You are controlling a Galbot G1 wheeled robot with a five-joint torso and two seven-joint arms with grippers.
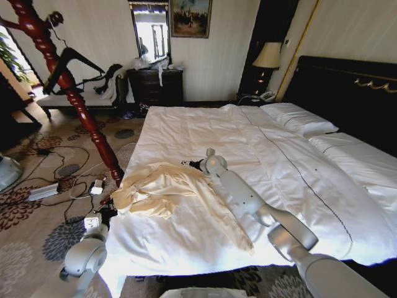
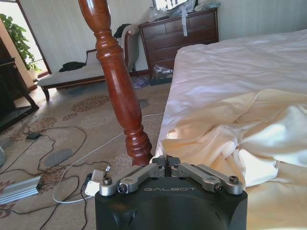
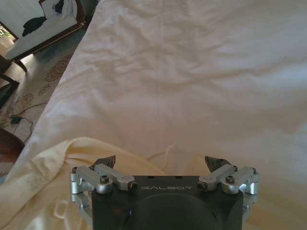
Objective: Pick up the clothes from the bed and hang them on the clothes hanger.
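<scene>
Head view: limp, light clothes [image 1: 162, 189] on bed [image 1: 298, 186] edge (pinch a fold); right gripper [image 1: 197, 162] fingers apart, left gripper [image 2: 167, 165] fingers together.

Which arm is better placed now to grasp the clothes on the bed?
Right, probably. The right gripper is open over the bed, at the edge of the clothes. The left gripper is shut, beside the bed's corner.

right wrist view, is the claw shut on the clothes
No, the right claw stands open, its fingers wide apart above the clothes, with nothing between them.
</scene>
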